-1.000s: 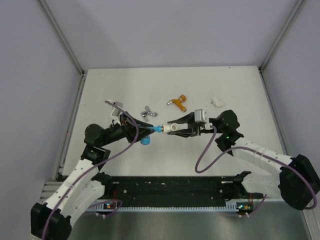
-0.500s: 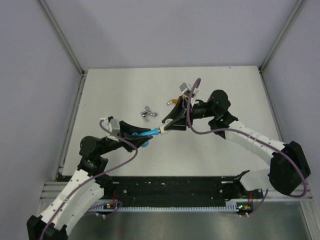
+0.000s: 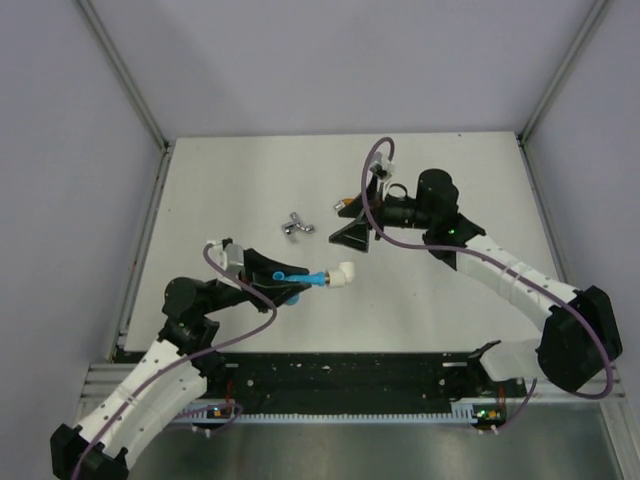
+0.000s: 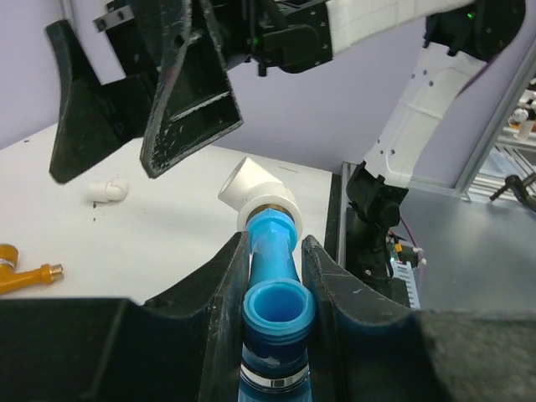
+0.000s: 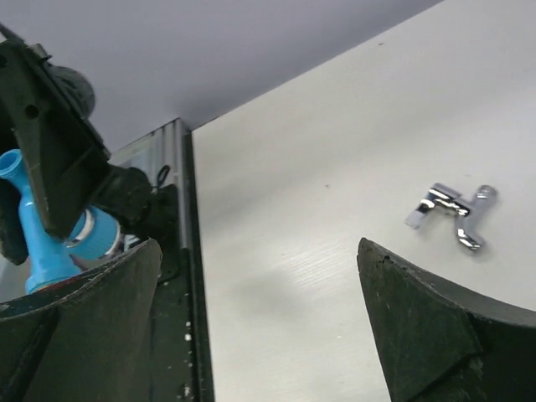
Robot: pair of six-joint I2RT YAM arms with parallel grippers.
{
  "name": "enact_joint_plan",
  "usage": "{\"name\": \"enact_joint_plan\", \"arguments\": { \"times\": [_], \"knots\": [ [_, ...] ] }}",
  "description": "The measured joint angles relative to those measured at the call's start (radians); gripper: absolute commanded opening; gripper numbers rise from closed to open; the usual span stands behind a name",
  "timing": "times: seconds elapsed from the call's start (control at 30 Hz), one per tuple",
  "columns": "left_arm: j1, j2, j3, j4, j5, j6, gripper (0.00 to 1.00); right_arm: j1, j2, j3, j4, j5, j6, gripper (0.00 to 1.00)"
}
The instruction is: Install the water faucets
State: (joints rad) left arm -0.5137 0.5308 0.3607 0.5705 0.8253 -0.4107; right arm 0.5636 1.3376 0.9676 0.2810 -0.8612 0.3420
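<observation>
**Blue faucet held between the 2 arms, top and wrist views.** The left jaws are gripping the bright blue plastic T-shaped faucet, pinching its round body from both sides. They are holding it clear of the pale flat surface, near the middle and on the left arm's side. A small white plastic elbow fitting with a brass-coloured collar is sitting on the faucet's far end. The right jaws are standing wide apart and holding nothing, hanging just beyond the elbow without touching it.

The faucet's long axis is running straight out along the left jaws. From above it is lying almost level across the view, tipped slightly up to the right. Its elbow end is pointing toward the right arm, and its open blue socket is facing back at the left wrist camera.

Judged by its look, the part is light, stiff and smooth, so a loose pinch is likely to let it twist. The thick barrel behind the neck is offering the safest hold, leaving the threaded joint free.

The silver metal T-shaped faucet is lying on the surface farther back, and is probably heavier and slicker. The orange T-shaped faucet is lying on the surface too, at the left edge of the left wrist view
</observation>
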Motion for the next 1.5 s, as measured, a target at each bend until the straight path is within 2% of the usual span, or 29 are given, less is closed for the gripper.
{"name": "enact_joint_plan", "arguments": {
  "times": [0.17, 0.3, 0.43, 0.6, 0.8, 1.1, 1.37, 1.5],
  "knots": [
    [0.0, 0.027, -0.006, 0.005, -0.095, -0.057, 0.0, -0.011, -0.116, -0.039, -0.032, 0.129, -0.142, 0.99],
    [0.0, 0.089, -0.002, -0.008, -0.184, -0.098, 0.0, -0.011, -0.269, -0.151, 0.046, 0.207, -0.223, 0.99],
    [0.007, 0.153, 0.023, -0.05, -0.248, -0.143, 0.0, -0.011, -0.345, -0.246, 0.125, 0.23, -0.285, 0.99],
    [0.056, 0.217, 0.051, -0.013, -0.24, -0.253, 0.0, 0.016, -0.438, -0.419, 0.21, 0.241, -0.402, 0.98],
    [0.1, 0.28, 0.082, 0.027, -0.193, -0.375, 0.0, 0.116, -0.539, -0.518, 0.286, 0.269, -0.56, 0.94],
    [0.13, 0.304, 0.129, 0.021, -0.147, -0.492, 0.0, 0.273, -0.483, -0.523, 0.346, 0.433, -0.8, 0.89],
    [0.135, 0.319, 0.136, 0.035, -0.085, -0.542, 0.0, 0.287, -0.365, -0.51, 0.37, 0.508, -0.89, 0.86],
    [0.135, 0.342, 0.149, 0.069, -0.051, -0.564, 0.0, 0.287, -0.332, -0.483, 0.377, 0.507, -0.9, 0.7]
  ]
}}
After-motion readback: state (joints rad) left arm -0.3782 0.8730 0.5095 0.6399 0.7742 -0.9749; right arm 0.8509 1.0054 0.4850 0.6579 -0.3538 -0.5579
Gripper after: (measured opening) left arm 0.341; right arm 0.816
